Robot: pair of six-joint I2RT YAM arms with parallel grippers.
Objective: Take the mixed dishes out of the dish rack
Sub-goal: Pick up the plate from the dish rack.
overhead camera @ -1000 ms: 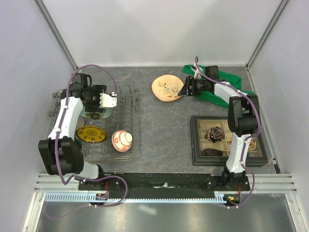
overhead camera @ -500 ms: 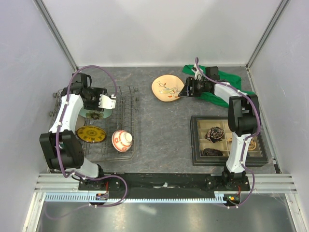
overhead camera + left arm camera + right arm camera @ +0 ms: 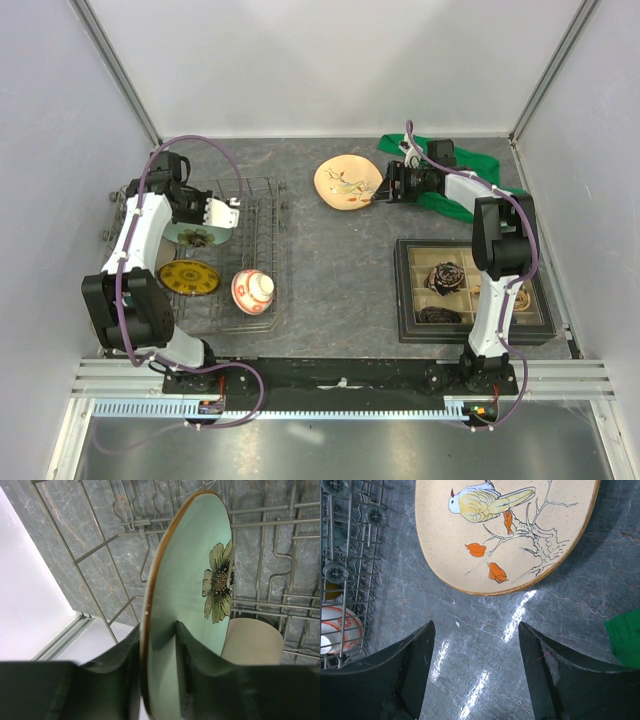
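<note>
The grey wire dish rack (image 3: 262,262) stands at the left. In it the pale green plate with a dark flower (image 3: 190,595) stands on edge, and my left gripper (image 3: 157,630) is shut on its rim, one finger on the back and one on the face. Just in front of the plate is a plain beige cup (image 3: 252,640). The yellow-gold patterned plate (image 3: 189,278) and the red-and-white bowl (image 3: 252,290) sit in the rack's near part. My right gripper (image 3: 476,630) hangs open above bare table, just short of a beige bird-painted plate (image 3: 505,530) that lies flat.
A green cloth (image 3: 470,170) lies under the right arm at the back right. The black compartmented tray (image 3: 470,290) with dark items sits at the front right. White walls close in the table on three sides.
My left gripper has closed from wide open onto the pale green plate's rim. The right gripper has hardly moved.
</note>
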